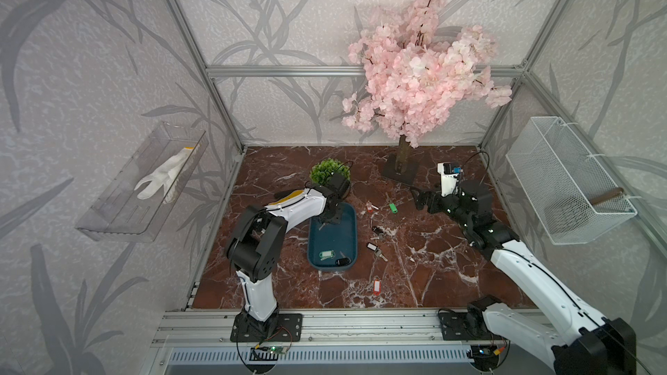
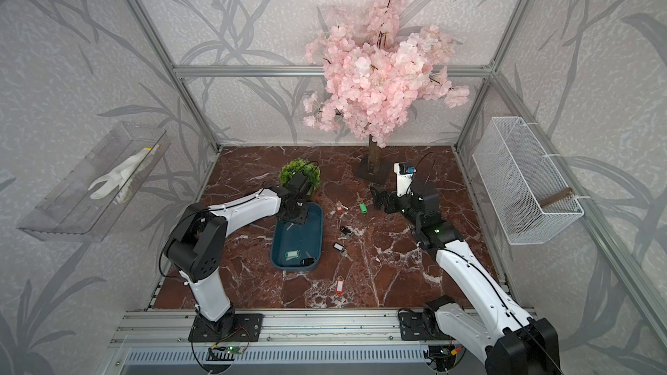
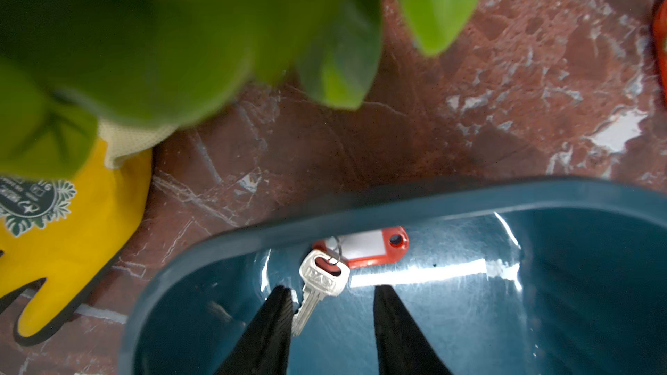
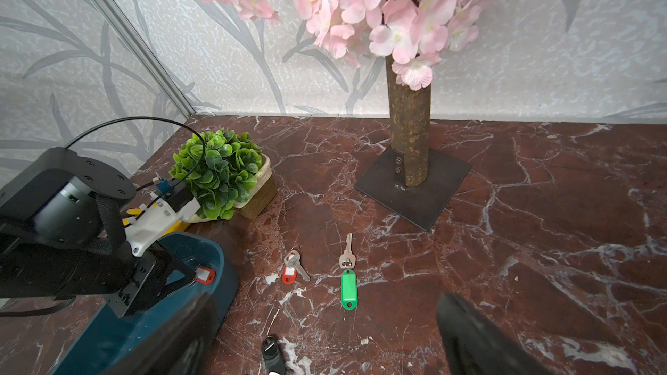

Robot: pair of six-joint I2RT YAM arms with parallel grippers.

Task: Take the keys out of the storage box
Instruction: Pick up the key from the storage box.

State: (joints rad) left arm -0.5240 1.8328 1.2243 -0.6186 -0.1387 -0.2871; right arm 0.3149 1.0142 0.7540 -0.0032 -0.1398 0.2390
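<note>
The storage box [image 1: 347,232] [image 2: 314,234] is a dark teal tray left of the table's middle. My left gripper [image 1: 326,223] [image 3: 334,288] reaches down into its far end. It is closing, its jaws either side of a silver key [image 3: 323,283] on a red tag [image 3: 364,247]. One finger [image 3: 279,315] is near the key's blade and the other stands apart from it. A pale green tagged key [image 1: 326,255] and a black tagged one [image 1: 343,261] lie at the box's near end. Several keys [image 1: 392,207] [image 4: 348,283] lie on the table. My right gripper [image 1: 415,197] [image 4: 325,299] hovers open beside them.
A small green potted plant [image 1: 329,173] stands just behind the box, with a yellow glove [image 3: 72,232] beside it. The pink blossom tree's base plate [image 1: 402,171] sits at the back. A wire basket [image 1: 563,182] and a clear tray [image 1: 144,182] hang on the side walls.
</note>
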